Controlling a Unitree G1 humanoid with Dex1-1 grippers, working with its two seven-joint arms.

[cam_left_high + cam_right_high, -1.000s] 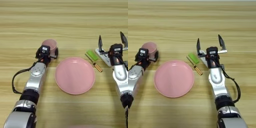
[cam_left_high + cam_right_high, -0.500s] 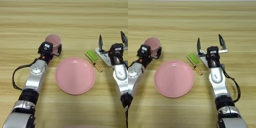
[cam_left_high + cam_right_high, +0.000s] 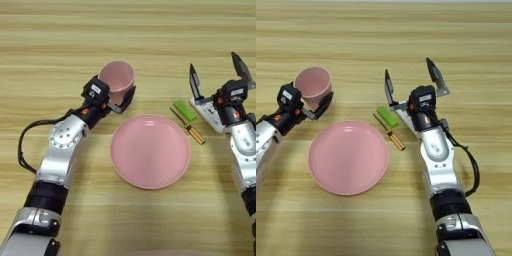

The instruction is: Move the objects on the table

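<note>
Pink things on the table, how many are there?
2: the pink cup is held upright by the left end effector, and the round pink plate lies at the table's middle. None looks hidden.

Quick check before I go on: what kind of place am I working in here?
Most likely a lab or test bench for tabletop handling, not a home. The wooden table fills the view and holds only a few unrelated props: a pink cup, a pink plate, a green block, a screwdriver and a white remote.

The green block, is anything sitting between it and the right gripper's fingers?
Nothing visible does. The green block lies in the open just beside the right gripper, whose open fingers stand over the white remote. The orange-handled screwdriver lies on the block's other side, toward the pink plate.
</note>
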